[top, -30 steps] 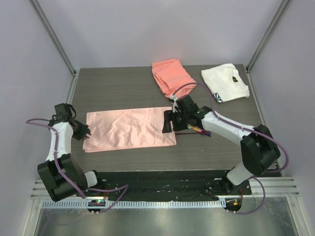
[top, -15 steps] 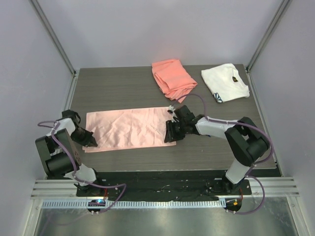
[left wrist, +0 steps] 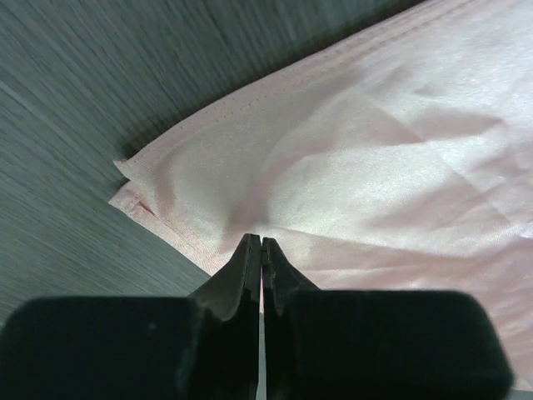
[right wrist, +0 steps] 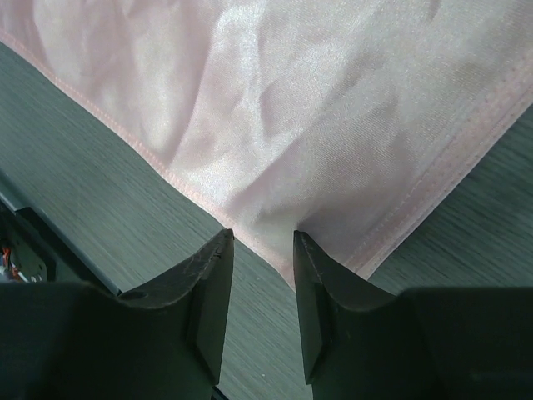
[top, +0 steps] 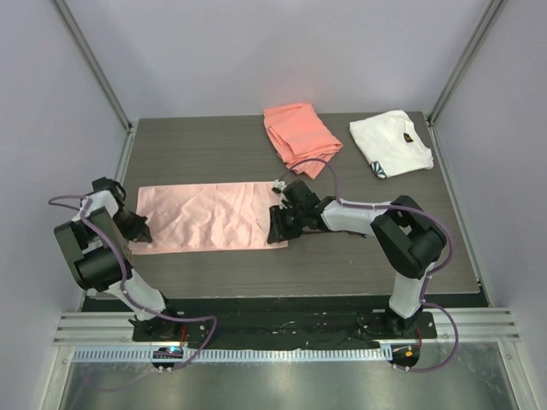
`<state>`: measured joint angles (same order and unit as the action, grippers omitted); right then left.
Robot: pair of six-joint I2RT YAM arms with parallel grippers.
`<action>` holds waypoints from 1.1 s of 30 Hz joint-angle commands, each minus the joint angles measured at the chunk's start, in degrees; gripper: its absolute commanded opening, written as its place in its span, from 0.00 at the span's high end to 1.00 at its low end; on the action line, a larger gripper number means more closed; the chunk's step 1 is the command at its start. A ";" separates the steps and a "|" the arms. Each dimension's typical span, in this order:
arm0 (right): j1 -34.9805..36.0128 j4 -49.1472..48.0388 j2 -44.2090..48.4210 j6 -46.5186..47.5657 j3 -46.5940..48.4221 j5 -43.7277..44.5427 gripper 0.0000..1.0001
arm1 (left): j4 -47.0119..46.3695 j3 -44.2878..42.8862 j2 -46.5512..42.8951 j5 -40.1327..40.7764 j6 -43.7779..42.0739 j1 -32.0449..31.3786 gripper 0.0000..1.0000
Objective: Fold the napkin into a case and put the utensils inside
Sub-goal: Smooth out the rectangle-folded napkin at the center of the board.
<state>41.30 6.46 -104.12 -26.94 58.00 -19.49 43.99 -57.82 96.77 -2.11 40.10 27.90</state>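
Observation:
The pale-pink napkin (top: 205,215) lies flat as a wide oblong on the dark table; no case shape shows. At its near-left corner my left gripper (top: 139,231) is shut, and in the left wrist view the gripper (left wrist: 256,242) is just over the napkin (left wrist: 375,158), whose cloth lies flat under the tips. My right gripper (top: 275,232) sits at the near-right corner. In the right wrist view this gripper (right wrist: 262,242) has its jaws apart, with the hemmed edge of the napkin (right wrist: 333,100) running between them. The utensils are hidden.
A coral-orange cloth (top: 299,137) lies bunched at the back centre. A white cloth (top: 391,143) with a dark mark lies at the back right. The right arm stretches low across the table's middle right. A black rail runs along the near edge.
The napkin has slid left along with both grippers. The left jaws closed just over its corner. The right jaws narrowed, and the utensils seen beside the right arm earlier no longer show.

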 commanded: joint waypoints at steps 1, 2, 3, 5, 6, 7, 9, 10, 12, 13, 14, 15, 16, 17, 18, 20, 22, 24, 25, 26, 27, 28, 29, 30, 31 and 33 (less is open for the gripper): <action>0.10 4.70 1.19 1.62 3.53 4.36 0.59 | 0.13 -2.65 -5.52 4.74 -2.04 -2.75 0.91; 0.01 5.92 1.89 1.89 3.79 4.63 0.56 | 0.57 -1.60 -9.37 6.14 -2.30 -3.11 0.87; 0.10 6.37 2.59 1.98 4.05 5.07 0.54 | 1.27 -0.98 -11.15 6.24 -2.22 -3.20 0.77; 0.01 7.77 2.78 1.45 4.32 4.64 0.52 | 1.45 1.38 -16.49 6.85 -2.13 -3.20 0.69; 0.10 7.69 2.95 1.02 3.88 3.67 0.49 | 1.37 2.09 -17.92 7.46 -1.61 -3.20 0.64; 0.10 7.34 3.21 -0.47 3.44 3.40 0.48 | 1.36 2.71 -19.33 7.99 -1.25 -3.20 0.62; 0.10 6.90 3.57 -1.45 2.48 2.79 0.45 | 1.54 3.68 -21.53 10.54 0.32 -3.12 0.62; 0.10 7.25 3.92 -2.06 2.30 2.70 0.44 | 1.89 3.86 -21.71 11.42 1.29 -3.03 0.62; 0.01 8.13 4.10 -2.50 2.73 2.61 0.41 | 1.72 4.21 -20.58 10.56 2.35 -2.15 0.64; 0.10 9.96 4.10 -2.50 3.08 2.87 0.40 | 1.45 4.21 -19.79 9.24 2.18 -0.84 0.65; 0.10 11.02 4.18 -2.42 3.87 3.14 0.40 | 1.28 4.30 -18.56 8.18 2.00 -0.05 0.67; 0.10 11.81 4.18 -2.33 4.14 3.14 0.40 | 1.36 4.21 -16.46 5.39 1.74 0.92 0.69; 0.10 12.78 4.44 -2.42 4.23 3.14 0.39 | 1.71 4.12 -15.22 3.97 1.22 3.19 0.70; 0.01 13.05 4.62 -2.59 4.14 3.31 0.39 | 1.54 4.21 -14.25 3.00 0.95 4.26 0.71; 0.01 13.23 4.80 -2.68 4.14 3.40 0.39 | 1.28 4.21 -13.55 2.47 0.69 5.22 0.71; 0.01 13.84 5.41 -2.77 4.06 4.27 0.39 | 0.93 3.69 -11.26 2.46 -0.02 7.25 0.71; 0.10 15.85 5.94 -2.42 4.40 6.38 0.40 | 0.84 2.98 -9.94 2.46 -0.46 8.13 0.71; 0.10 16.92 6.73 -0.93 4.76 9.63 0.42 | 1.37 2.10 -9.58 2.46 -1.07 8.13 0.72; 0.10 18.14 6.99 -0.49 5.02 10.51 0.43 | 0.93 2.36 -9.76 0.72 -1.25 8.13 0.72; 0.10 18.67 7.26 -0.22 5.37 11.56 0.44 | 0.40 2.97 -10.89 0.79 -1.60 8.13 0.71; 0.10 19.20 7.87 0.04 5.37 13.58 0.45 | -0.56 3.33 -11.51 1.14 -1.60 8.13 0.70; 0.36 19.99 8.31 0.65 5.37 14.55 0.46 | -0.92 3.68 -12.30 1.23 -1.60 8.22 0.69; 0.71 20.17 8.75 1.01 5.28 15.61 0.49 | -0.92 3.94 -13.35 1.32 -1.69 8.14 0.69; 1.06 20.17 8.84 1.45 5.20 17.10 0.51 | -0.83 4.03 -13.97 1.32 -1.78 8.13 0.69; 1.41 21.13 8.49 2.15 5.37 17.63 0.53 | -0.92 4.21 -14.59 1.58 -1.78 8.13 0.69; 2.72 22.28 7.88 2.33 6.25 18.60 0.61 | -1.01 5.26 -16.26 1.67 -1.60 8.22 0.69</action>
<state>41.87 25.89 -98.08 -26.74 61.45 -6.02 44.36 -53.60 85.03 0.14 39.57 35.92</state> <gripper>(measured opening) 0.451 0.313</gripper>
